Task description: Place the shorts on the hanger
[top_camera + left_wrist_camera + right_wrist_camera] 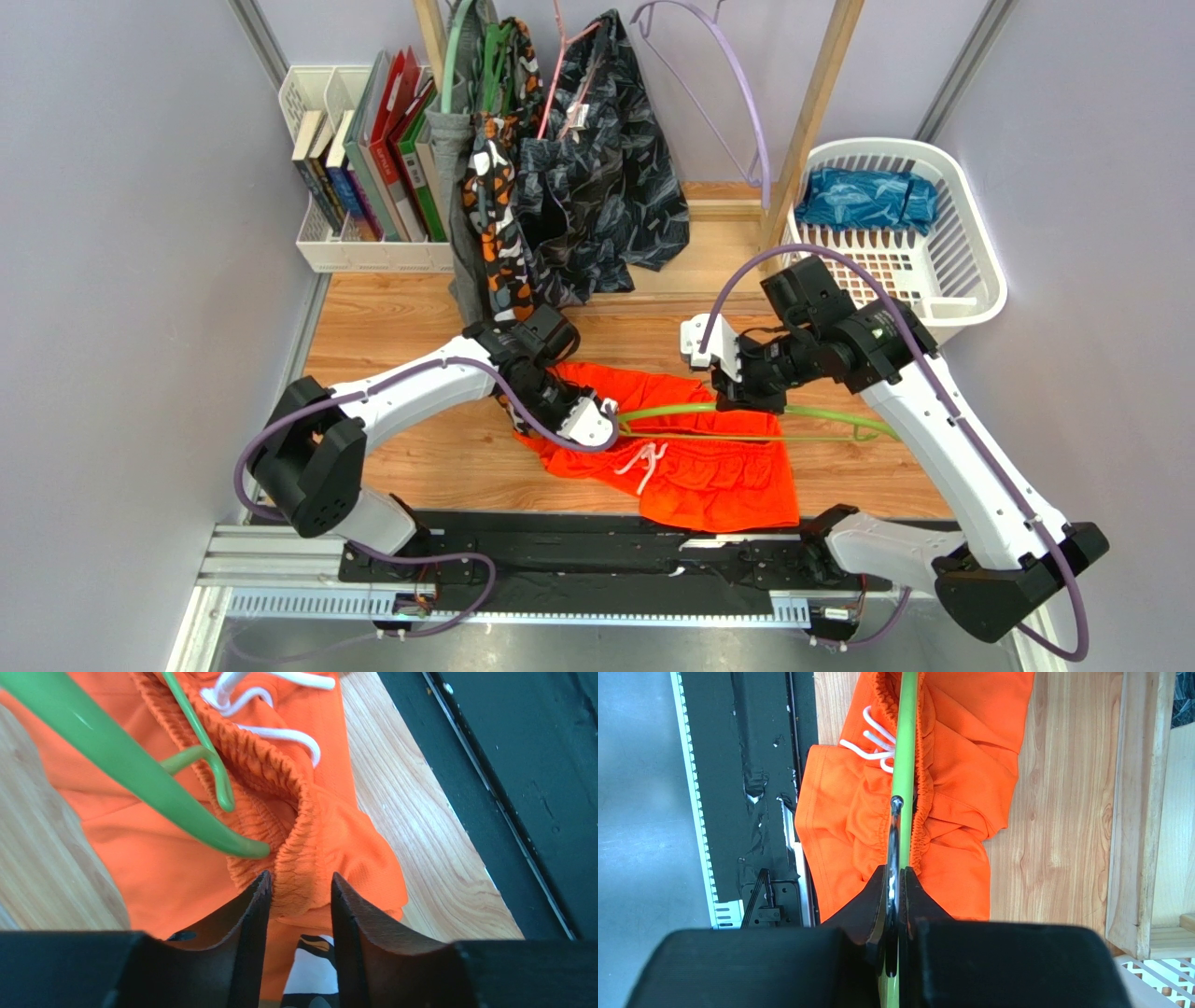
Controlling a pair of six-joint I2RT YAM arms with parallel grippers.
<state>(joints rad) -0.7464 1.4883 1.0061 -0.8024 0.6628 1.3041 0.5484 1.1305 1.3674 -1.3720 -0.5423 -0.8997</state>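
Observation:
The bright orange shorts (701, 469) lie crumpled on the wooden table, white drawstring showing. The lime-green hanger (786, 415) runs level across them, and one arm reaches into the waist opening (119, 763). My left gripper (596, 420) is at the shorts' left end. Its fingers straddle the gathered elastic waistband (295, 833), and they are closing but do not yet grip the fabric. My right gripper (739, 392) is shut on the hanger (904, 756) above the shorts (843, 812).
Behind hang black patterned shorts (617, 154), a camo garment (494, 210) and a lavender hanger (716, 70). A white basket (968, 266) sits at the back right beside a wooden post (807, 126). A bin of books (351, 168) stands back left. A black rail (561, 553) edges the near side.

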